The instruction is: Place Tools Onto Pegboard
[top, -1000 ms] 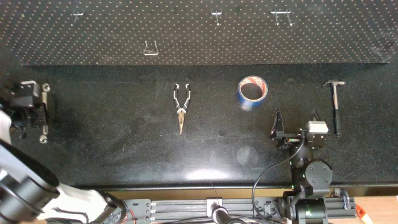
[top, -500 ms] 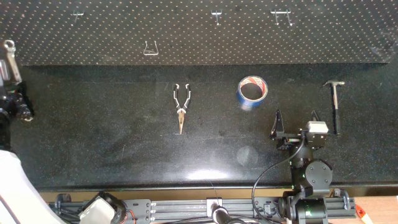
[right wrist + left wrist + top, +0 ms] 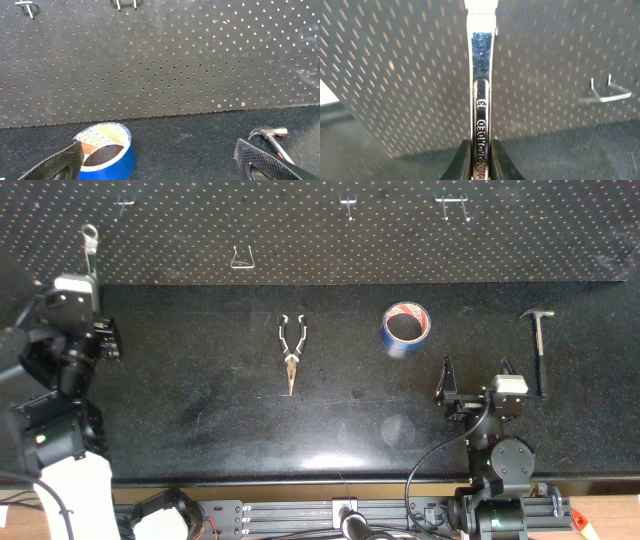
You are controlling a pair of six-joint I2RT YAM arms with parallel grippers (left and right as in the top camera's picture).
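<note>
Polished steel wrench [image 3: 480,100], flat-shanked and mirror-bright, is clamped at its lower shank between the two dark fingers of the left hand [image 3: 480,162]. They pinch its narrow edges, so the stamped flat face looks back at the wrist camera. This grip leaves the upper length free, probably so that the ring end can be slipped over a peg. The shank runs straight up in front of the dark perforated pegboard [image 3: 395,75], a matte sheet with even rows of small holes. Whether metal touches board I cannot tell. To one side of the wrench and well apart from it, a thin bent wire hook [image 3: 604,92] with two prongs juts from the board. From above, the wrench stands over the board's left part, near its lower edge.

On the black, faintly speckled counter [image 3: 200,410] the other tools lie in a row just before the board, within reach: slim needle-nose pliers [image 3: 291,352], a blue-sided roll of tape [image 3: 102,150] lying flat, and a small steel-headed hammer [image 3: 267,134]. The right hand [image 3: 162,162] rests low over the counter, fingers spread wide with nothing between them, the tape and hammer ahead of it to either side.
</note>
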